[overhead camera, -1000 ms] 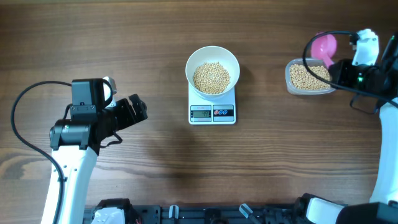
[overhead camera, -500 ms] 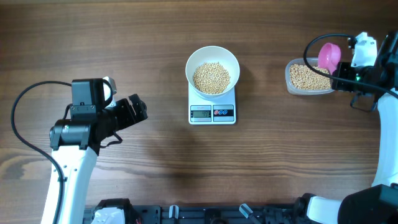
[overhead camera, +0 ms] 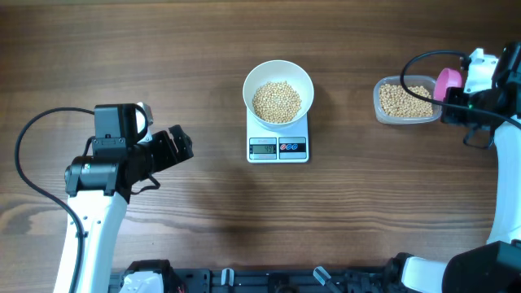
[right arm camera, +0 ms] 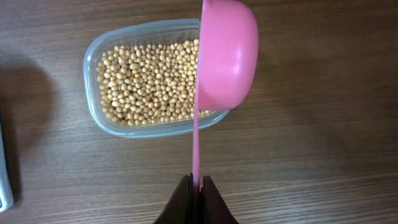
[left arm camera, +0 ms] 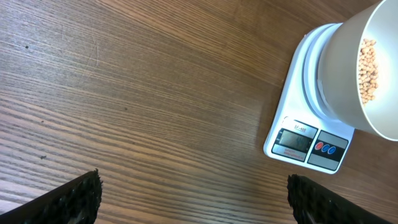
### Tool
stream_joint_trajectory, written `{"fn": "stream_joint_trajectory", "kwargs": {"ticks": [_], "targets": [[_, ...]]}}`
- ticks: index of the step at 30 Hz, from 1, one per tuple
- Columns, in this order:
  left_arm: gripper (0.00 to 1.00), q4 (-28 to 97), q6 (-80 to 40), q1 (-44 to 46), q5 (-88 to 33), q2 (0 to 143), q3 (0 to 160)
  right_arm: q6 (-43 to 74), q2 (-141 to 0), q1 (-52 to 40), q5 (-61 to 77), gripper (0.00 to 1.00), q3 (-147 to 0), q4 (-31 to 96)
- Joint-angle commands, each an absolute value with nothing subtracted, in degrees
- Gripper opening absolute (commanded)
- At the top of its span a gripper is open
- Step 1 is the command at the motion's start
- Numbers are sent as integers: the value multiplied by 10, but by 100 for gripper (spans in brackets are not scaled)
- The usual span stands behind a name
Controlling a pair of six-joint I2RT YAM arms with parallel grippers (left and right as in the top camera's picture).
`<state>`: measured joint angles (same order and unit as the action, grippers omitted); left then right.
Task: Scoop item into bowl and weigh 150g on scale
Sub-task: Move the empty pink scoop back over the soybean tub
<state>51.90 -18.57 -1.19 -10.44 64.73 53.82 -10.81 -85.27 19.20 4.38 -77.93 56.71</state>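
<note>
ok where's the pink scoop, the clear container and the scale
pink scoop [right arm camera: 227, 53], right wrist view, on the outside of its cup
clear container [right arm camera: 88, 81], right wrist view, on its left wall
scale [overhead camera: 278, 148], overhead view, on its front display panel

Overhead top-down; both wrist views close, left sharing the scale [overhead camera: 278, 148]

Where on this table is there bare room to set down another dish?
Bare wood between left gripper and scale, between bowl and bean tub, and in front of the scale. Crowded around that tub and pink scoop.
</note>
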Motion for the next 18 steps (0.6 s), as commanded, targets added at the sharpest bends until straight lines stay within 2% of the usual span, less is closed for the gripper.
{"fn": "stream_joint_trajectory", "kwargs": {"ticks": [1, 18], "targets": [[100, 520, -189, -15, -111, 649, 536, -103, -860, 192, 30, 4, -783, 571], [100, 520, -189, -15, -111, 649, 536, -101, -860, 192, 61, 4, -783, 573]]}}
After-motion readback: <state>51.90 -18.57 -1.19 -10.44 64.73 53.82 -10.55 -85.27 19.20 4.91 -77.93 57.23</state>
